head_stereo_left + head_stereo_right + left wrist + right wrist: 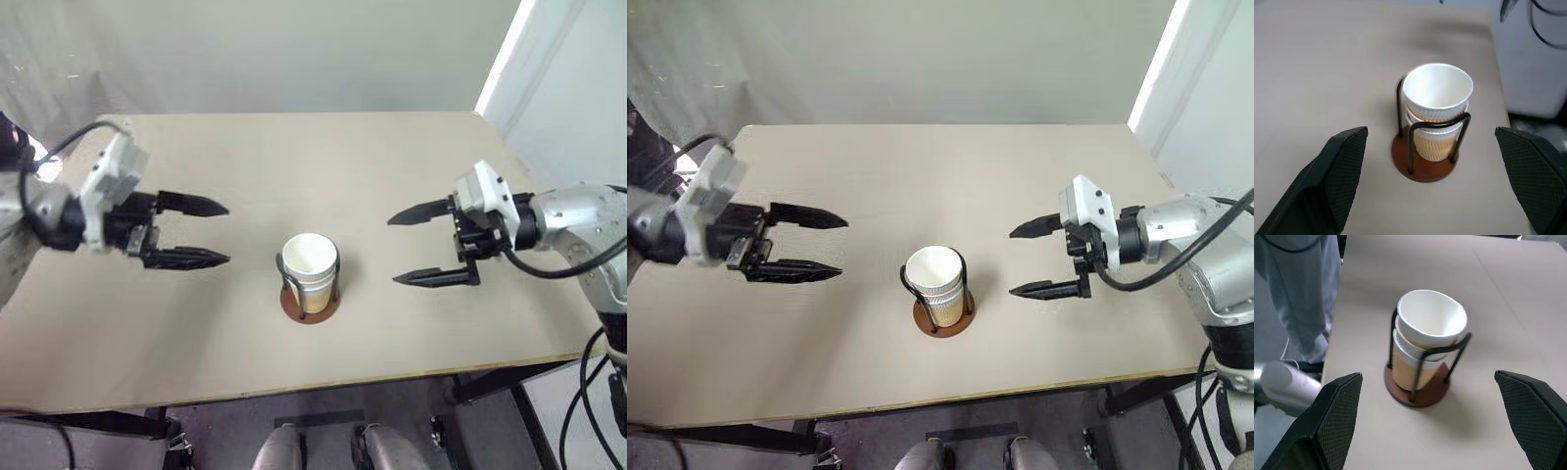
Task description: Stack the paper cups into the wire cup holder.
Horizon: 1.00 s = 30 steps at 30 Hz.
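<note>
The paper cups (311,266) sit nested in one stack inside the wire cup holder (311,305), near the table's front middle. Their white rims and tan walls show between the dark wire loops (1437,142). The stack stands upright on the round brown base (1418,392). My left gripper (204,233) hovers to the left of the holder, open and empty, fingers pointing toward it. My right gripper (415,247) hovers to the right, also open and empty, pointing back at the holder. Neither touches the cups.
The beige table (323,157) stretches bare behind the holder. Its front edge (323,388) runs close below the holder. A white wall panel (549,69) rises past the table's right rear corner. Cables hang off my right arm (588,372).
</note>
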Available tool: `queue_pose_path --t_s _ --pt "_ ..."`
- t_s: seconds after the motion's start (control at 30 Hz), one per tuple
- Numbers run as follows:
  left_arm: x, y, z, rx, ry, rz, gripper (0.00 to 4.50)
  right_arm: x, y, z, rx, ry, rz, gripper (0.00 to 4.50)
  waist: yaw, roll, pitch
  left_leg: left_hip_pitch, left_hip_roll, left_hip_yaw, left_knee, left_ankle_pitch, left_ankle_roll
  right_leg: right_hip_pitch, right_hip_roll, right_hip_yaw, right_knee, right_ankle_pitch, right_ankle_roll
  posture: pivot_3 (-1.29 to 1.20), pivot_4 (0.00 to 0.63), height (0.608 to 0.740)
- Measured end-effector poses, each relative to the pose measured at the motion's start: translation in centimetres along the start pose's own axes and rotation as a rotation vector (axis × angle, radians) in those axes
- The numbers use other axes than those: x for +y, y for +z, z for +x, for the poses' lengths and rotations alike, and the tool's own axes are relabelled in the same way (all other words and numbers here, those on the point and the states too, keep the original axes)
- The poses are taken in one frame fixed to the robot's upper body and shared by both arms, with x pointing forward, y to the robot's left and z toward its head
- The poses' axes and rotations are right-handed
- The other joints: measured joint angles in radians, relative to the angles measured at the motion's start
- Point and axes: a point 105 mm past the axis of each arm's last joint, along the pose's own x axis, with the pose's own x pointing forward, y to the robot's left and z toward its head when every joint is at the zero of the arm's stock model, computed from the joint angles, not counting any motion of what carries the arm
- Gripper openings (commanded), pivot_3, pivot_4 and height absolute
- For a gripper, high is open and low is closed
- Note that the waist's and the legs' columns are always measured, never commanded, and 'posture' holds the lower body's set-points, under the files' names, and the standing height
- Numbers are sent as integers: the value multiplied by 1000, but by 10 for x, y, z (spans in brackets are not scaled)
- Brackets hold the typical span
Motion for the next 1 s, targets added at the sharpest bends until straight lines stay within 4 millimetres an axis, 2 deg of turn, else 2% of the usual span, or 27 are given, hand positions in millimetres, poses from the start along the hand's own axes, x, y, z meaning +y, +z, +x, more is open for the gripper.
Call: queue_pose_path --t_s 0.13,0.3,0.47,0.67,0.8,1.0 --pt "-5 -1 -17 -77 195 -10 4463 -13 -7 0 17 6 -7 4500 -1 0 0 4 0 0 -2 -2 5 0 0 -1 4 -4 -15 0 150 740" --pt "-20 -12 -48 -149 487 -53 4463 -27 1 12 -25 48 -46 4500 -20 0 0 16 1 4 -17 2 1 4 0 1 5 -3 -24 0 150 740" --pt "-39 -23 -69 -152 681 -92 4463 -40 4 18 -50 55 -55 4500 -24 0 0 20 2 4 -25 8 -2 4 1 1 6 -4 -29 0 150 740" --pt "-49 -24 -85 -161 829 -84 4463 -56 -2 23 -38 50 -48 4500 -22 0 0 23 2 4 -27 12 -3 5 1 1 6 -1 -33 0 150 740" --pt "-52 -29 -88 -163 882 -101 4463 -66 -8 24 -25 35 -40 4500 -21 1 0 23 2 4 -27 12 -3 6 1 1 6 -1 -34 0 150 740" --pt "-53 -27 -88 -176 931 -78 4463 -73 -10 27 -32 27 -30 4500 -21 1 1 24 2 4 -29 12 -3 6 1 1 4 -1 -34 0 150 740"
